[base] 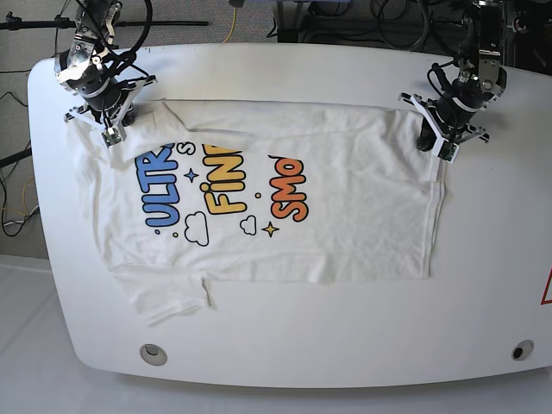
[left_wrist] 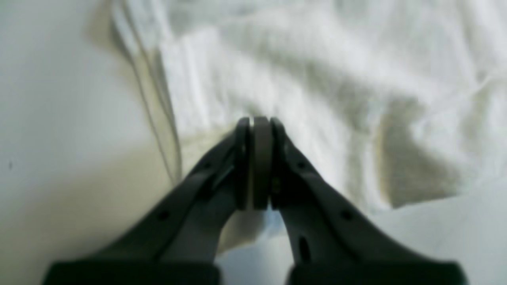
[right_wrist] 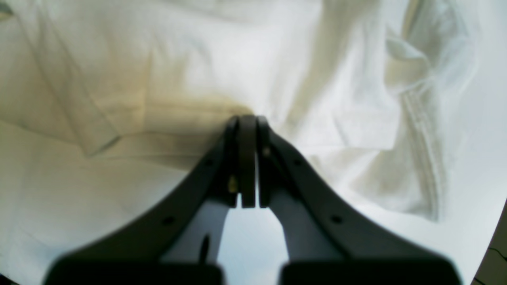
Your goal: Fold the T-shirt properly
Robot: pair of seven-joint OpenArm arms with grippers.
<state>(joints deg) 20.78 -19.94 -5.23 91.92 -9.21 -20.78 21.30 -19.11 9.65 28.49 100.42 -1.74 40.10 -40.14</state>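
Observation:
The white T-shirt (base: 345, 207) lies spread on the white table (base: 345, 345), its "ULTRA FINE SMOL" print facing up and its neck end toward the left of the base view. My right gripper (base: 112, 136) is shut at the far left sleeve. In the right wrist view the T-shirt (right_wrist: 277, 71) creases toward its closed tips (right_wrist: 247, 116). My left gripper (base: 429, 138) is shut at the far hem corner on the right. There the T-shirt (left_wrist: 297, 71) bunches around its tips (left_wrist: 255, 118). The near sleeve (base: 164, 297) lies flat at the front left.
Two round ports sit near the table's front edge, one left (base: 153, 353) and one right (base: 517, 350). Cables and stands run behind the table's far edge (base: 259, 17). The table's rim (right_wrist: 495, 245) shows at the lower right of the right wrist view.

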